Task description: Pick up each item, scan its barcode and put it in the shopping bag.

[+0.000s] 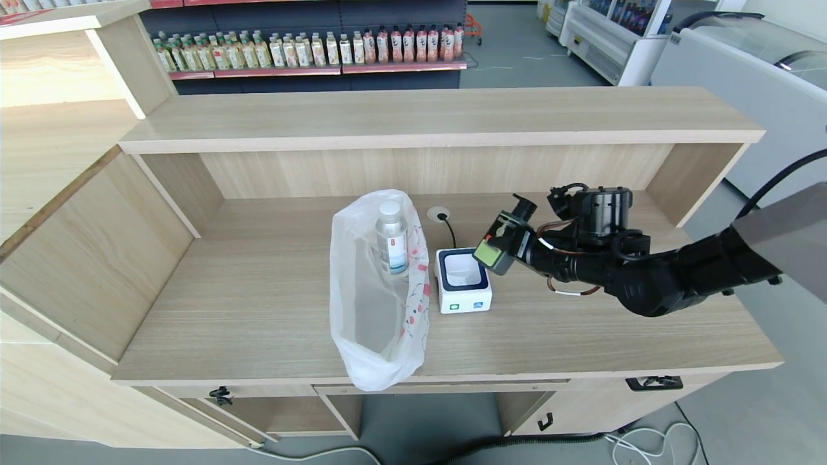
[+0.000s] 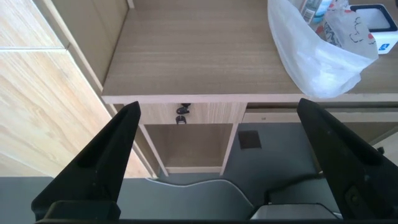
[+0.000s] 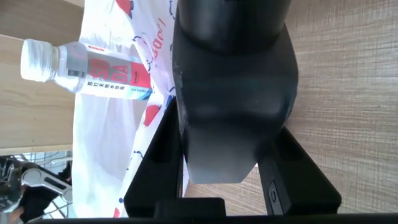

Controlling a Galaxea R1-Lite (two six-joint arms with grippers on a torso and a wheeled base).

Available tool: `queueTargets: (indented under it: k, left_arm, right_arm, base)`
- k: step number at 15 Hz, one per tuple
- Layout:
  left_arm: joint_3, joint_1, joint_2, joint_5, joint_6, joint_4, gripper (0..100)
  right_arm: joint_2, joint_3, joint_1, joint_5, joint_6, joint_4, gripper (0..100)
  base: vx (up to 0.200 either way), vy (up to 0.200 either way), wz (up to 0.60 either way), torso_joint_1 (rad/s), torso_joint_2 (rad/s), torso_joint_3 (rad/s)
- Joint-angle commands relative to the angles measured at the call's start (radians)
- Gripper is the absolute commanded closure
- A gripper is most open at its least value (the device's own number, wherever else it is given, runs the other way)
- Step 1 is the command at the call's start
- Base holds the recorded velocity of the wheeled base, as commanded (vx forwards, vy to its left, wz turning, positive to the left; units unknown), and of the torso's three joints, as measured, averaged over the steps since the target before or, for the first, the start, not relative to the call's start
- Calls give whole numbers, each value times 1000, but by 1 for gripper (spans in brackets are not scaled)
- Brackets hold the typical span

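- Your right gripper [image 1: 515,240] has its fingers [image 3: 155,168] clamped on the dark item [image 1: 492,252]. It is tilted over the scanner [image 1: 462,279] edge. If the barcode faces away, it may not scan.
- The shopping bag [image 1: 378,303] sits floppy beside the scanner, with a clear bottle [image 1: 392,237] inside. The item could catch the bag's rim or bump that bottle.
- Your left gripper [image 2: 217,109] hangs higher than the tabletop [image 1: 258,290], just past its front edge. Its fingers [image 2: 106,162] are apart and hold nothing, so nothing keeps the bag open.

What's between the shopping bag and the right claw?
The white scanner stands between the shopping bag and the right claw, which grips a dark item, as the head view shows.
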Motion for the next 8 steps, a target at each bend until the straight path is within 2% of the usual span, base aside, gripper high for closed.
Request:
queueTargets:
  k: [1,8]
  left_arm:
    - [0,0,0,0,0,0,0]
    - [0,0,0,0,0,0,0]
  right_arm:
    - [23,-3,10,3,-1,-1,100]
    - [109,-35,57,9,1,-68,100]
  base:
    - [0,0,0,0,0,0]
    - [0,0,0,0,0,0]
